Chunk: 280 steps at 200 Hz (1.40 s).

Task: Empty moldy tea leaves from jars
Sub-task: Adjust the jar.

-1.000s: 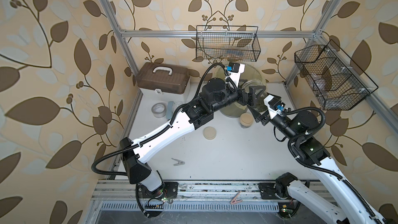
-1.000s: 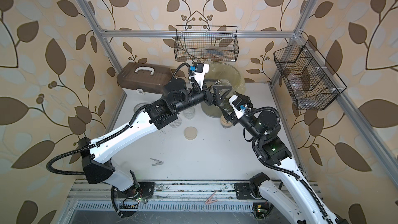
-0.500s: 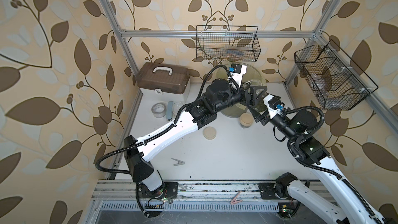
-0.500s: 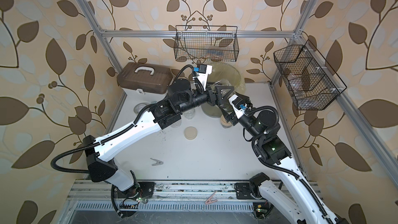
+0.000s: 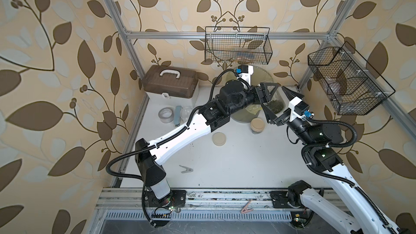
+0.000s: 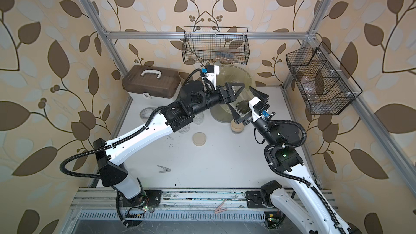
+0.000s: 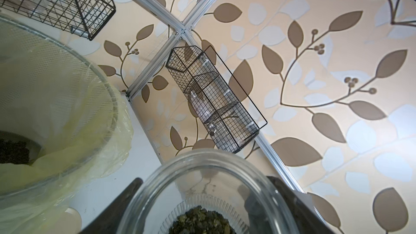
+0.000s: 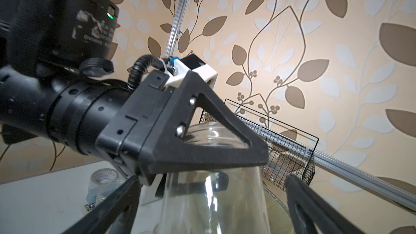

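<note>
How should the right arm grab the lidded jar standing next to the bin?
Grip the lidded jar around its glass wall under the flat lid, coming in level from the robot's side, probably: it stands upright, and the bin sits close behind it.

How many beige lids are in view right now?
2. One beige lid lies loose on the table. A second beige lid caps an upright jar standing farther back and to the right. Others may be hidden beneath the arms.

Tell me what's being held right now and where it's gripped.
The left gripper clamps the open glass jar of tea leaves by its wall just below the rim. The right gripper is open around it, holding nothing.
</note>
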Each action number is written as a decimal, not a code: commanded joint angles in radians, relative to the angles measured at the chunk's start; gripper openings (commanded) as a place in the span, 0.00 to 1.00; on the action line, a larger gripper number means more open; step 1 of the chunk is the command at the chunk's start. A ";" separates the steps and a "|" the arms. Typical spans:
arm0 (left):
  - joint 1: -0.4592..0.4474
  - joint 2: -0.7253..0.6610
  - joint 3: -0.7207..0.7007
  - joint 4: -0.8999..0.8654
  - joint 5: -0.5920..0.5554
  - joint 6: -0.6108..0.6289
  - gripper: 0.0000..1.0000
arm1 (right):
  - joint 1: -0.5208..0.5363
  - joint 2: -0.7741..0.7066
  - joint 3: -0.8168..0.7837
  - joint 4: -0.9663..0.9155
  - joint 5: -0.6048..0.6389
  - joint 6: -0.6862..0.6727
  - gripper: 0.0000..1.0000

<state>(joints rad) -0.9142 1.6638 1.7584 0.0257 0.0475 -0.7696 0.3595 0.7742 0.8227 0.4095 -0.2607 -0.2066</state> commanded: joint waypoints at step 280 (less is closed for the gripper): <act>0.034 -0.104 0.055 0.129 -0.005 -0.195 0.37 | -0.135 0.203 -0.105 0.460 -0.273 0.126 0.81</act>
<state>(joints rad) -0.8944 1.6417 1.7584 0.0326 0.0441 -0.9325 0.2268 0.9710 0.7048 0.8291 -0.5144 -0.0715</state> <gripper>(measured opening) 0.822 0.839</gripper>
